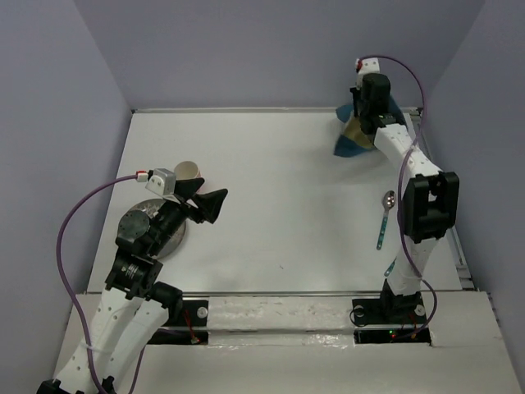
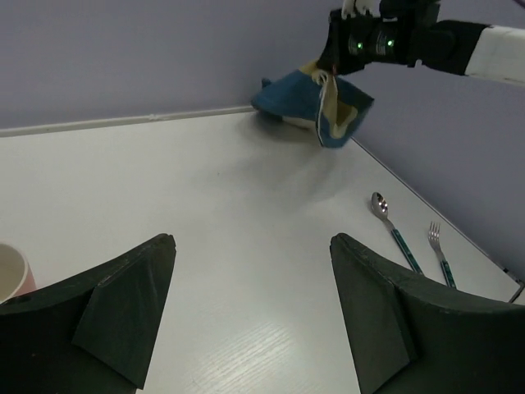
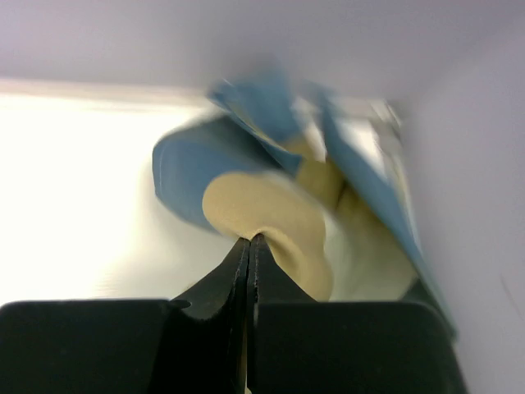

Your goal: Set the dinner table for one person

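Note:
The white dinner table [image 1: 279, 213] fills the top view. My right gripper [image 1: 362, 121] is at the far right corner, shut on a blue-and-tan placemat [image 1: 350, 142] that hangs crumpled from it, partly lifted off the table. In the right wrist view the fingertips [image 3: 248, 242] pinch a tan fold of the placemat [image 3: 254, 201]. It also shows in the left wrist view [image 2: 308, 103]. My left gripper [image 1: 215, 203] is open and empty above the left side of the table, its fingers [image 2: 131, 295] wide apart.
A spoon [image 1: 385, 215] and a fork [image 2: 440, 250] with teal handles lie near the right edge. A grey plate [image 1: 168, 234] lies under my left arm, with a cup [image 1: 188, 172] just behind it. Walls close in the far and right sides.

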Available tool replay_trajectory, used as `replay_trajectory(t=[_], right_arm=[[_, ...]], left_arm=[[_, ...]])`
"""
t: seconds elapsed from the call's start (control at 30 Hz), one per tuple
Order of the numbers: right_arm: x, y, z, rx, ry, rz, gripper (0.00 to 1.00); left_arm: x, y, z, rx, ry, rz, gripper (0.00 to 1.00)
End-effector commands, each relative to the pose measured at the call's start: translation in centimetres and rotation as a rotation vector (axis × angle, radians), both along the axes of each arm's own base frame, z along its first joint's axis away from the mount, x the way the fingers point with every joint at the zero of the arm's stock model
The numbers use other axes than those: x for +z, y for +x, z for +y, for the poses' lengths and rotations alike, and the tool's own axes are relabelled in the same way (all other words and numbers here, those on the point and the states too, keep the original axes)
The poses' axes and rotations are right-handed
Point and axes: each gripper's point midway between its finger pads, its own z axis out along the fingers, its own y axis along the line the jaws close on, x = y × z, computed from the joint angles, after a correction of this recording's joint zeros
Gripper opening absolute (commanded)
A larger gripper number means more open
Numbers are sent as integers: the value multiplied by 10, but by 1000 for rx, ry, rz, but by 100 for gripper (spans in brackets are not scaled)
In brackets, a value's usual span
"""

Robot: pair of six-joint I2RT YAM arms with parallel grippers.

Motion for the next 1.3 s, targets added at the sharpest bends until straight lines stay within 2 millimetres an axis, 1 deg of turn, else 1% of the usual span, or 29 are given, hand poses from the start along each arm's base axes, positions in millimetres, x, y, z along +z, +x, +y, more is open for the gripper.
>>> replay_trajectory(t=[0.0, 0.03, 0.07, 0.1, 0.13, 0.17, 0.27, 0.3, 0.43, 0.47, 0.5, 0.53, 0.63, 0.67, 0.73, 0.77, 0.8, 0.87, 0.9, 0.93, 0.97, 1.0, 1.03, 1.1, 1.13, 1.17, 1.2, 1.23, 1.27], right_arm=[[86, -10, 106, 273, 87, -174, 0], [87, -18, 127, 309, 140, -170, 0], [70, -25, 136, 321, 164, -123, 0], [68, -34, 149, 331, 239, -119, 0], [57, -42, 161, 353, 284, -92, 0], [31, -56, 180, 390, 318, -29, 0], [1, -84, 213, 410, 425, 46, 0], [-18, -100, 232, 443, 440, 94, 0], [-53, -131, 280, 509, 537, 183, 0], [-57, -133, 286, 520, 545, 187, 7], [-62, -135, 291, 543, 560, 201, 24], [-62, -143, 303, 592, 593, 221, 28], [-54, -144, 318, 644, 657, 223, 29], [-43, -141, 325, 668, 676, 210, 29], [-36, -145, 340, 739, 724, 234, 30], [-28, -144, 345, 764, 735, 225, 36], [-25, -144, 348, 787, 738, 225, 58], [-24, -138, 342, 763, 687, 211, 83], [-21, -127, 325, 709, 649, 175, 96], [-20, -123, 315, 686, 653, 170, 96], [-19, -109, 287, 628, 670, 156, 91], [-20, -105, 271, 590, 694, 153, 91], [-31, -103, 251, 522, 720, 166, 81], [-37, -94, 211, 391, 715, 134, 62], [-45, -87, 181, 300, 703, 117, 44], [-61, -87, 155, 190, 680, 115, 38], [-68, -85, 135, 113, 677, 105, 21], [-79, -84, 107, 13, 704, 98, 19], [-85, -83, 97, -25, 718, 98, 18]], left_arm=[[34, -5, 4, 8, -32, -94, 87], [34, -5, 6, 16, -32, -94, 87], [35, -5, 6, 20, -35, -94, 87], [33, -3, 7, 25, -32, -89, 87], [34, -3, 8, 31, -34, -92, 87], [32, -1, 9, 45, -32, -82, 87], [30, 2, 13, 71, -38, -69, 86], [30, 3, 14, 81, -40, -64, 86], [24, 8, 19, 121, -61, -26, 84], [24, 10, 23, 144, -81, -13, 82], [23, 11, 24, 157, -93, -2, 81], [21, 12, 27, 172, -102, 8, 80], [19, 14, 32, 207, -124, 33, 76], [19, 14, 34, 219, -128, 38, 74], [21, 14, 36, 232, -137, 49, 73], [21, 13, 37, 237, -145, 52, 72], [19, 14, 38, 242, -150, 60, 72], [16, 16, 45, 285, -169, 77, 70], [12, 16, 45, 288, -171, 92, 69], [7, 17, 45, 293, -170, 106, 68], [4, 18, 44, 292, -171, 117, 68], [1, 19, 43, 289, -172, 126, 67], [-1, 19, 40, 277, -180, 140, 66], [-10, 22, 35, 263, -178, 167, 64], [-12, 23, 33, 255, -183, 175, 63], [-11, 22, 24, 209, -189, 173, 62], [-21, 26, 18, 193, -197, 208, 61], [-20, 26, 9, 155, -209, 209, 60], [-35, 30, 2, 142, -204, 251, 60]])
